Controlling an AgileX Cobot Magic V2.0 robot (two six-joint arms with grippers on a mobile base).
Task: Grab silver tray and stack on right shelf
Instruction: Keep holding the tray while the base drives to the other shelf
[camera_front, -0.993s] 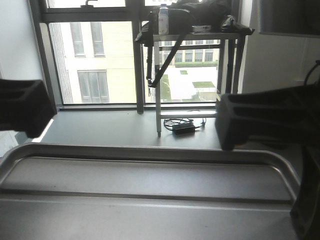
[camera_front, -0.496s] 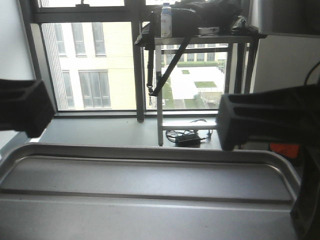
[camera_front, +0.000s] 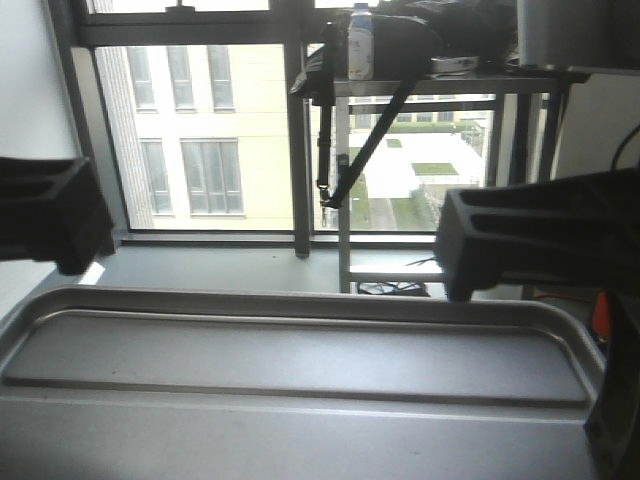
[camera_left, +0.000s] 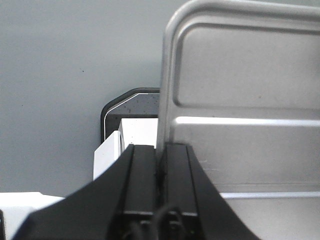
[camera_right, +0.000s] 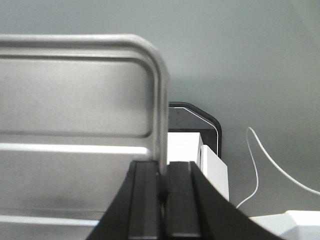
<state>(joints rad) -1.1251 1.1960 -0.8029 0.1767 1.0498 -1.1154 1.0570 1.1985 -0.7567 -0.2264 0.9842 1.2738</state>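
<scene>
The silver tray (camera_front: 300, 360) is held level between the two claws and fills the near part of the front view, its long side running left to right. Two parallel ridges are seen along its base, and its raised rim curves round at the far corners.

In the left wrist view, the left claw (camera_left: 161, 150) is seen clamped on the tray's left rim, with the fingers pressed together and the metal edge pinched between them. In the right wrist view, the right claw (camera_right: 162, 172) is clamped in the same way on the right rim. Under the tray, grey floor (camera_left: 55, 75) is seen, together with a dark-edged plate (camera_left: 127, 102) and white parts just beside each claw. A white cable (camera_right: 249, 131) is laid on the floor to the right.

Beyond the tray, a large window (camera_front: 200, 130) is faced, with a pale building seen through it. To the right of the window's middle post, a steel-legged desk (camera_front: 450, 82) is placed against the glass. On it stand a bottle (camera_front: 360, 42) and a black bag (camera_front: 440, 25), from which a strap (camera_front: 365, 150) hangs down. A small orange object (camera_front: 601, 318) is partly hidden behind the right claw at the far right edge.
</scene>
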